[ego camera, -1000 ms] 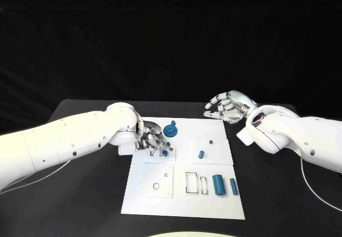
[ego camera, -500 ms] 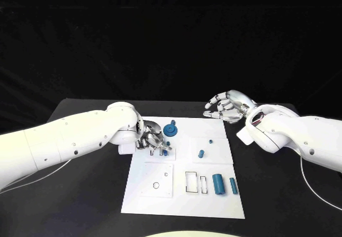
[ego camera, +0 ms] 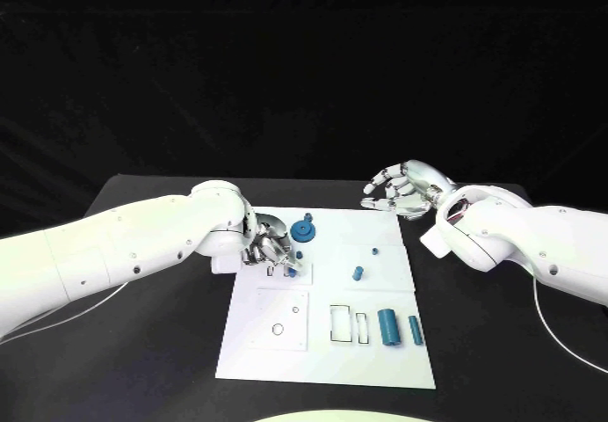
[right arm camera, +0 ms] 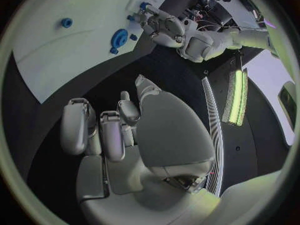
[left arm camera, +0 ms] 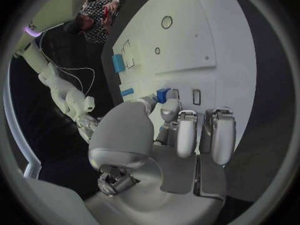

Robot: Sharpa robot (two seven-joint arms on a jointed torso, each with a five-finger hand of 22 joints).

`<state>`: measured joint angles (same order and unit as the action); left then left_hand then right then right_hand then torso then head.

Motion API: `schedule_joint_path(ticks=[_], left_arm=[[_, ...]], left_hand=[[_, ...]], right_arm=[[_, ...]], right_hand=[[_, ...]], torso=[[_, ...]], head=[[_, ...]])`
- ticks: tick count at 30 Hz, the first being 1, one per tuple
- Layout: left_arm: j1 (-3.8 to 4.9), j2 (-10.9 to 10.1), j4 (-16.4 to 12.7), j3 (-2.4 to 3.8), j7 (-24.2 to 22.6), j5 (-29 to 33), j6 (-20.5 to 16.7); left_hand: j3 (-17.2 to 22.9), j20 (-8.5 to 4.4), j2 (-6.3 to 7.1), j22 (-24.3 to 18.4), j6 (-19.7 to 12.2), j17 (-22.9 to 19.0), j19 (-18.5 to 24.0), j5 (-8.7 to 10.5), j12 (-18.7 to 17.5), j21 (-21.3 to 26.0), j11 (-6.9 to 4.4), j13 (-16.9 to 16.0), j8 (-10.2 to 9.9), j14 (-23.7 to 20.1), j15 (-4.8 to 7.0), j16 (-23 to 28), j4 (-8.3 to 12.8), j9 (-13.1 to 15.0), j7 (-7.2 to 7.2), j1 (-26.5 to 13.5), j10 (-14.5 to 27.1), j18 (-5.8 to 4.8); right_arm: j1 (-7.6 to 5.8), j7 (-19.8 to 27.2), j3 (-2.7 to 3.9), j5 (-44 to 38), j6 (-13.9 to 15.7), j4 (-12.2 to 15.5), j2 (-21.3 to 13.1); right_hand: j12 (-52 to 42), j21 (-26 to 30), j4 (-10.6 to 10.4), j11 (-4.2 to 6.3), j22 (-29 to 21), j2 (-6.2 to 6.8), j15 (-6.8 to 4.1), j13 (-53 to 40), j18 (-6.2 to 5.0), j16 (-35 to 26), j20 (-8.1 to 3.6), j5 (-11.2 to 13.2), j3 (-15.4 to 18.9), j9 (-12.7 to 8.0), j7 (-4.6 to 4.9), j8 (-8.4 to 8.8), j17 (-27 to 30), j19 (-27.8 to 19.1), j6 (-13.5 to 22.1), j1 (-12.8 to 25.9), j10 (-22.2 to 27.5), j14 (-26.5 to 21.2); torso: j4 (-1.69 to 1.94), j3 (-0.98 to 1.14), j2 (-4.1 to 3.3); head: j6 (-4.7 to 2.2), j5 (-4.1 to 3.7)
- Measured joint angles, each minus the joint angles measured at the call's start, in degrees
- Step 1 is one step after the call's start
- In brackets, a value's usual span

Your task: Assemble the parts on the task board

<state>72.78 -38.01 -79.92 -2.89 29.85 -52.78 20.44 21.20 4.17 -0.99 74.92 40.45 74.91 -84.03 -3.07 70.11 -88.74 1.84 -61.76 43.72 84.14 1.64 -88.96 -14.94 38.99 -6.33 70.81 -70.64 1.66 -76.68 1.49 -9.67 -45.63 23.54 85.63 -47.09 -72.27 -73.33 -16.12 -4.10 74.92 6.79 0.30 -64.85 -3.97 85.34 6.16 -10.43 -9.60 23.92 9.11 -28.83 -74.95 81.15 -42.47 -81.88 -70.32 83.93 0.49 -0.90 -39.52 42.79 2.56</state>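
Your left hand [ego camera: 269, 249] pinches a small blue part [ego camera: 293, 272] near the task board's [ego camera: 329, 360] left edge; your right hand [ego camera: 403, 191], fingers curled on nothing, hovers beyond its far corner.

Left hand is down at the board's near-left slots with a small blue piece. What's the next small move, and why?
Probably ease the left hand to the left to bring the small blue part over a slot. Its fingertips sit at the part beside the narrow slots on the task board; it is not seated yet. The right hand hovers off the board, holding nothing.
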Motion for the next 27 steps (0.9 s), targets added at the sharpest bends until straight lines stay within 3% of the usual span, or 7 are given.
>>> schedule_joint_path(ticks=[8,11,15,16,20,21,27], left_arm=[[0.07,0.1,0.2,-0.17,-0.1,0.5,0.1],[0.16,-0.1,0.2,-0.17,-0.2,1.0,0.0],[0.14,-0.5,0.2,-0.34,-0.2,2.1,-0.2],[0.11,-0.7,0.1,-0.36,-0.2,2.4,-0.2],[0.08,-1.3,-0.1,-0.29,-0.1,4.3,-0.6],[0.08,-1.5,-0.2,-0.23,-0.1,4.8,-0.8],[0.08,-2.9,-1.1,-0.01,-0.1,8.0,-2.2]], left_hand=[[3.1,0.00,0.78,0.0,0.1,0.0,0.0,0.12,0.0,0.0,0.00,-0.1,0.3,-0.2,0.20,0.0,0.7,0.7,0.31,0.7,0.0,0.00],[8.8,-0.41,1.84,0.0,-0.3,0.0,0.0,0.30,0.0,0.0,-0.30,0.0,0.1,-0.1,0.31,0.0,2.3,1.2,0.52,1.7,0.3,0.00],[14.3,-0.41,4.34,0.0,-0.6,0.0,0.0,0.01,-0.3,0.0,-0.54,0.0,1.0,-0.1,0.33,0.0,1.4,2.6,0.40,0.2,0.1,0.00],[16.8,-0.41,5.01,0.0,-0.7,0.0,0.0,0.01,-0.3,0.0,-0.63,0.0,1.2,-0.1,0.33,0.0,2.8,3.0,0.36,-0.5,0.0,0.00],[17.5,-0.41,5.22,0.0,-0.7,0.0,0.0,0.01,-0.3,0.0,-0.61,0.0,2.3,-0.1,0.32,0.0,2.1,3.3,0.29,-2.0,-0.4,0.00],[17.5,-0.41,5.17,0.0,-0.7,0.0,0.0,0.01,-0.3,0.0,-0.62,0.0,2.3,-0.1,0.32,0.0,2.1,5.0,0.29,-2.1,-0.4,0.00],[17.7,-0.41,5.36,0.0,-0.7,0.0,0.0,0.01,-0.3,0.0,-0.82,-0.2,2.6,-0.1,0.31,0.0,1.9,7.0,0.28,-2.9,-0.7,0.00]], right_arm=[[0.00,-0.1,0.00,-0.1,-0.2,0.0,0.0],[0.00,-0.1,0.00,-0.2,-0.2,0.0,0.0],[0.00,-0.1,0.00,-0.2,-0.3,-0.1,0.0],[0.00,-0.2,0.00,-0.2,-0.3,-0.1,0.0],[0.00,-0.2,0.00,-0.3,-0.4,-0.1,0.0],[0.00,-0.3,0.00,-0.4,-0.4,-0.1,0.0],[0.00,-0.4,-0.01,-1.0,-0.5,-0.3,-0.1]], right_hand=[[0.0,0.0,0.0,0.00,0.0,0.00,0.00,0.0,0.00,0.0,0.00,0.0,0.0,0.0,0.00,0.00,0.0,0.0,0.0,0.0,0.0,0.0],[0.0,0.0,0.0,0.00,0.0,0.00,0.00,0.0,0.00,0.0,0.00,0.0,0.0,0.0,0.00,0.00,0.0,0.0,0.0,0.0,0.0,0.0],[0.0,0.0,0.0,0.00,0.0,0.00,0.00,0.0,0.00,0.0,0.00,0.0,0.0,0.0,0.00,0.00,0.0,0.0,0.0,0.0,0.0,0.0],[0.0,0.0,0.0,0.00,0.0,0.00,0.00,0.0,0.00,0.0,0.00,0.0,0.0,0.0,0.00,0.00,0.0,0.0,0.0,0.0,0.0,0.0],[0.0,0.3,0.0,0.00,0.0,0.00,0.00,0.0,0.00,-0.2,0.00,-0.2,0.0,0.0,0.00,0.00,0.0,0.0,0.0,0.0,0.0,0.0],[0.0,0.3,0.0,0.00,0.0,0.00,0.00,0.0,0.00,-0.2,0.00,-0.2,0.0,0.0,0.00,0.00,0.0,0.0,0.0,0.0,0.0,0.0],[0.2,0.3,0.2,0.00,0.0,0.00,0.00,0.1,0.00,-0.2,-0.22,-0.2,-0.2,0.0,0.00,0.00,0.0,-0.2,0.0,0.0,0.0,0.0]], torso=[[0.00,-0.01,0.01],[0.00,-0.02,0.02],[-0.01,-0.03,0.02],[-0.01,-0.03,0.02],[-0.01,-0.02,0.02],[-0.01,-0.02,0.02],[0.00,-0.04,0.02]], head=[[0.16,0.12],[0.18,0.14],[0.20,0.14],[0.20,0.14],[0.02,0.12],[-0.04,0.08],[-0.13,0.02]])
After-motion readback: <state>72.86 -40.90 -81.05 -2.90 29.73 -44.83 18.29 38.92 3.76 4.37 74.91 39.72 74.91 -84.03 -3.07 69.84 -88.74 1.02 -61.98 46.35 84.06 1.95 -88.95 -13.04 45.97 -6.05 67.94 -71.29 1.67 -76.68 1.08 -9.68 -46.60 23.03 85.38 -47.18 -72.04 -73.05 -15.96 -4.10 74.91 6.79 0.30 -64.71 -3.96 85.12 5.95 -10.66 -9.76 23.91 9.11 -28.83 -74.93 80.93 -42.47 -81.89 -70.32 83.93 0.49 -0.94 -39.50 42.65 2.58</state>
